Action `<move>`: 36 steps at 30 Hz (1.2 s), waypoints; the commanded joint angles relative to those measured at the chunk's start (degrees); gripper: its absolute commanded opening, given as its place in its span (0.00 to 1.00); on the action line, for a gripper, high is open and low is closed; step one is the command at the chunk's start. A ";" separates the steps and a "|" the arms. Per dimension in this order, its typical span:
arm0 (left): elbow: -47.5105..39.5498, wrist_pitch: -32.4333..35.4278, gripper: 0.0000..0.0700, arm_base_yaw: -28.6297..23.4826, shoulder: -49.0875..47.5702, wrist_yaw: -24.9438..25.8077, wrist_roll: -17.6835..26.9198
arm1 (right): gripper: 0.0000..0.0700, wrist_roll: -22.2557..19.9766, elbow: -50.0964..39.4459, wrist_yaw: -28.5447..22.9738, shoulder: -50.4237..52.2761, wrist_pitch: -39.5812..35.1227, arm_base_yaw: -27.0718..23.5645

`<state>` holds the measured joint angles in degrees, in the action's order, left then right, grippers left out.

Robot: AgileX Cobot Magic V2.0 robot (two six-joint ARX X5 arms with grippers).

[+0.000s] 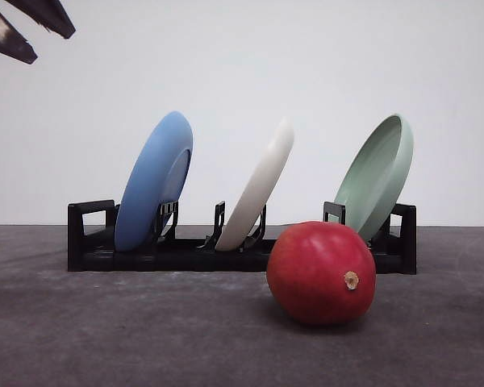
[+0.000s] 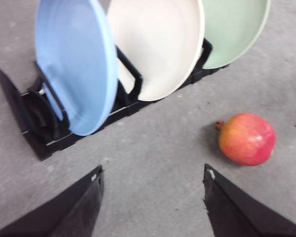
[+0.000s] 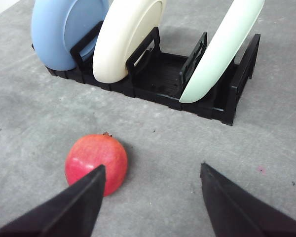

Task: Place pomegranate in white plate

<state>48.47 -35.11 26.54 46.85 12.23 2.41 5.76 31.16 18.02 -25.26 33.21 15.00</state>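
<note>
Grey table (image 1: 105, 339) open around pomegranate (image 1: 321, 272)

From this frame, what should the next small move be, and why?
Probably the left pincer should reach for the white plate: it stands on edge in the black rack, so nothing can rest in it yet. The pomegranate lies free on the table, and both pincers are open and empty.

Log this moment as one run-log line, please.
stage: pre-grasp | pomegranate: on table, in front of rack | white plate: tilted in rack, middle slot | left gripper: open | right gripper: open
</note>
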 commanded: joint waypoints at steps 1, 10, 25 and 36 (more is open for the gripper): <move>1.09 0.59 0.54 1.18 0.37 0.31 2.70 | 0.56 -0.44 0.81 0.24 -0.09 -0.61 0.24; 1.09 10.27 0.54 9.07 6.98 -4.75 6.60 | 0.56 0.28 0.81 2.97 -0.07 -0.66 0.24; 2.74 39.28 0.54 17.88 29.49 -17.73 7.35 | 0.56 0.24 0.81 2.97 -0.09 -0.61 0.24; 14.23 39.99 0.54 19.84 45.85 -22.53 6.93 | 0.56 0.22 0.81 2.97 -0.07 -0.58 0.24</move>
<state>60.71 4.58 45.80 91.12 -9.69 9.43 5.82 31.16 20.86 -25.21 33.19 15.00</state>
